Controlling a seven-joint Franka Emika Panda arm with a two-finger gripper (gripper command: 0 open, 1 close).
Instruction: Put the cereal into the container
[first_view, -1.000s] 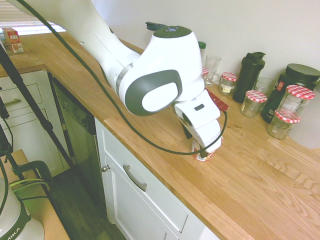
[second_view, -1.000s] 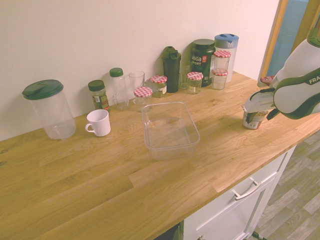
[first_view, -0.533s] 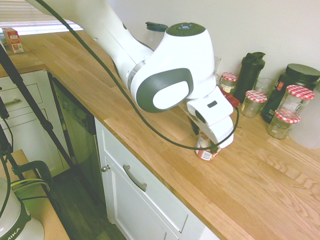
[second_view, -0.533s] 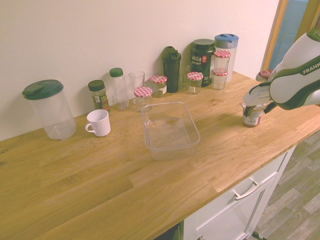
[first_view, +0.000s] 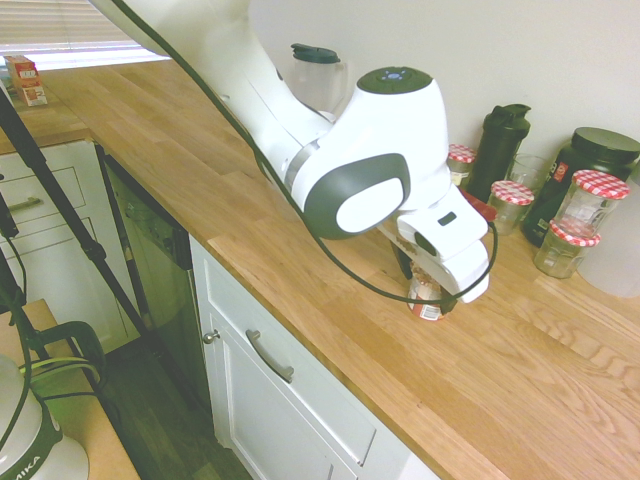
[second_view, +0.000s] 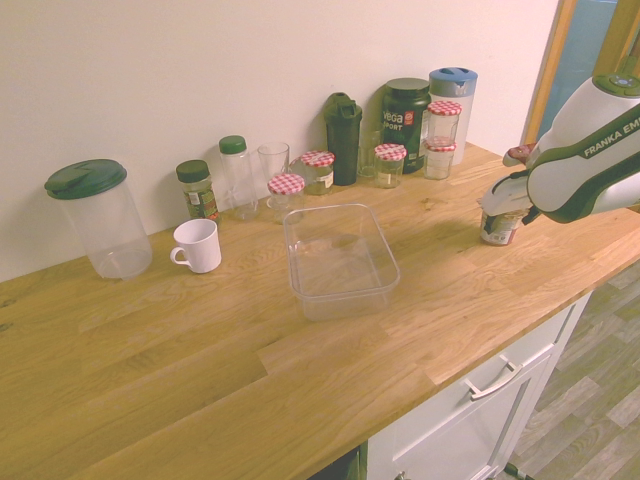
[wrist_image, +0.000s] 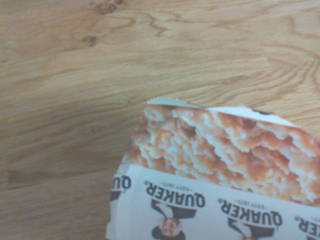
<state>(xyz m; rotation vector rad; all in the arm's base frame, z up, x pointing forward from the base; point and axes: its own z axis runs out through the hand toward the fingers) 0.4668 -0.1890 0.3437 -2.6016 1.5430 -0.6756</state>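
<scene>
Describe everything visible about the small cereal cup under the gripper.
The small red-and-white printed cereal cup stands upright on the wooden counter, about midway between its front edge and the wall, well apart from the clear rectangular plastic tub. Its peel lid pictures pinkish-brown cereal above repeated Quaker logos. The white gripper sits over it; the cup is not lifted.

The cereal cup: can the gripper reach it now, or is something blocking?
Probably yes. The gripper is already down over the cereal cup, about midway between the counter's front edge and the wall. The jars stand apart by the wall; nothing lies between.
</scene>
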